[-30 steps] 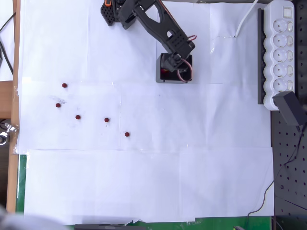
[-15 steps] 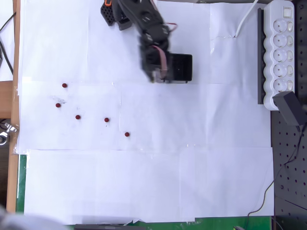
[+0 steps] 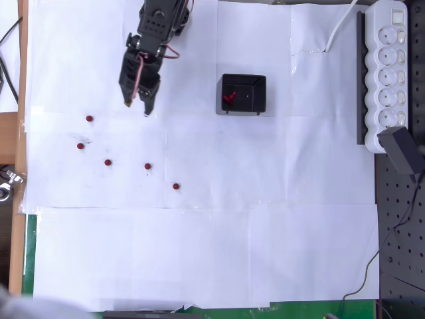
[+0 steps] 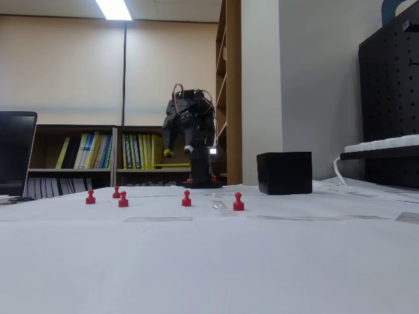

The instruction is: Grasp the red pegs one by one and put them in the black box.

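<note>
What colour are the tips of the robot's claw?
One fingertip looks yellow, the other whitish; the fixed view shows the claw best.

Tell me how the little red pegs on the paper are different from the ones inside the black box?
The five tiny dark-red pegs on the white paper stand upright and spread apart, as the fixed view shows; the red pegs inside the small square black plastic box lie bunched together. The paper ones sit out in the open; the boxed ones sit behind the raised walls. Both groups are the same red.
</note>
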`<action>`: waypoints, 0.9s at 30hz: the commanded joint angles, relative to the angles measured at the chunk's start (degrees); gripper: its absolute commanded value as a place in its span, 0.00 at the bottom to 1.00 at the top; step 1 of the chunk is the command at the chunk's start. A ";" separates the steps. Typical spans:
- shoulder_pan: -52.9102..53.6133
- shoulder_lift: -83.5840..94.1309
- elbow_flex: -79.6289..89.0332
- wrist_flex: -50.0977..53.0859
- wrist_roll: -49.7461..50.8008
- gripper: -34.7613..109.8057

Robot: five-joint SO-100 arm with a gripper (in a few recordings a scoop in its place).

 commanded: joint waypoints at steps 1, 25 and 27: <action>2.99 0.88 -1.23 -3.69 1.58 0.37; 15.12 24.96 -17.40 -57.74 8.53 0.37; 16.17 27.69 -17.14 -61.17 8.09 0.37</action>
